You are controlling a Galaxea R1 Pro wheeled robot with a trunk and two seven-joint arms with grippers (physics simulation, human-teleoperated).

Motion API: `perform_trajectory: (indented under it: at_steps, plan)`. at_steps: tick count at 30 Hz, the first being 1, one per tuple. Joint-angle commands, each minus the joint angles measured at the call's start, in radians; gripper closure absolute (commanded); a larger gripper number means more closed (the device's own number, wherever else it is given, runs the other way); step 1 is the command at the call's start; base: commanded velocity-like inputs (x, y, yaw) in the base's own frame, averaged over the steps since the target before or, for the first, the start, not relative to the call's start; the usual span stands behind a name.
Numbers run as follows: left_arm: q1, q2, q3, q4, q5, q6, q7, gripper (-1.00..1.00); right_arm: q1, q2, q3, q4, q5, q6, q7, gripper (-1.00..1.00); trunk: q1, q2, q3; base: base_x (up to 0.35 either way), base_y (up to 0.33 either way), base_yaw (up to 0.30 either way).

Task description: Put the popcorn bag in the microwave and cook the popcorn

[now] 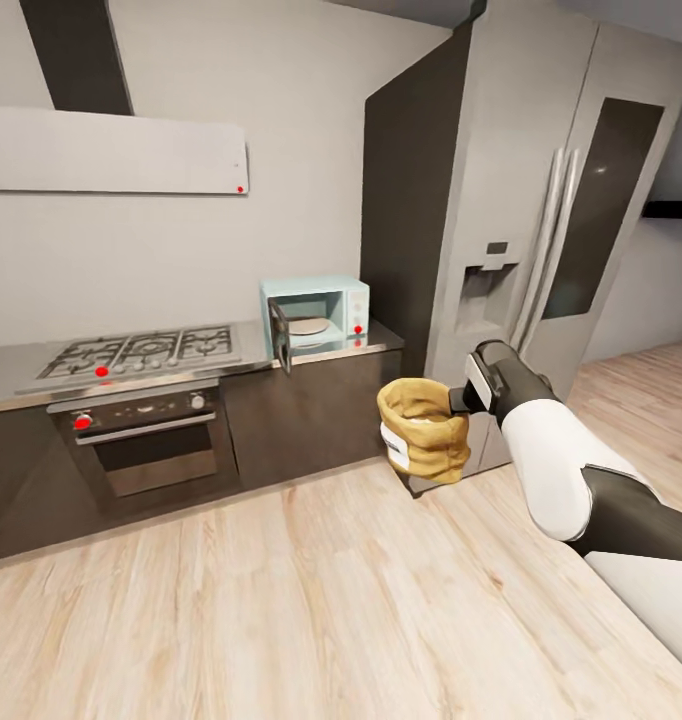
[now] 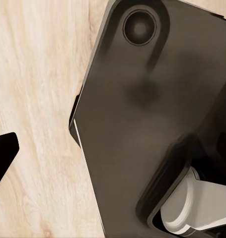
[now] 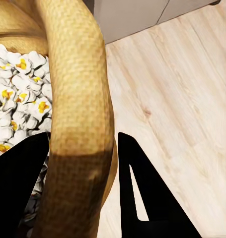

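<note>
My right gripper [image 1: 462, 401] is shut on the rolled rim of the tan popcorn bag [image 1: 423, 428] and holds it in the air above the wood floor, in front of the counter's right end. In the right wrist view the rim [image 3: 75, 99] sits between the two black fingers of the gripper [image 3: 80, 144], and white-yellow popcorn [image 3: 18, 104] fills the bag. The mint-white microwave [image 1: 316, 315] stands on the grey countertop [image 1: 249, 345], beyond the bag, with its door [image 1: 279, 337] swung open. A black fingertip [image 2: 2, 156] of my left gripper shows over the floor.
A steel gas hob [image 1: 136, 352] and a dark oven [image 1: 146, 440] lie left of the microwave, under a white hood [image 1: 111, 150]. A tall grey fridge [image 1: 521, 230] stands to the right. Dark cabinet fronts [image 1: 301, 420] run below the counter. My dark base [image 2: 152, 124] is below the left wrist.
</note>
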Motion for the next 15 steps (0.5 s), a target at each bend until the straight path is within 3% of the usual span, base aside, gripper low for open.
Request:
perform_trajectory:
  at_steps: [1,15]
  plan:
    - [0.0,0.0,0.001,-0.001,0.004,-0.002,0.003,-1.0,-0.001,0.001,-0.007,-0.001,-0.004,0.002,-0.006,1.0,0.0,-0.001,-0.001,0.0,0.0,-0.08]
    - [0.0,0.0,0.001,-0.001,0.004,-0.002,0.003,-1.0,-0.001,0.001,-0.007,-0.001,-0.004,0.002,-0.007,1.0,0.0,-0.001,-0.001,0.0,0.0,-0.008]
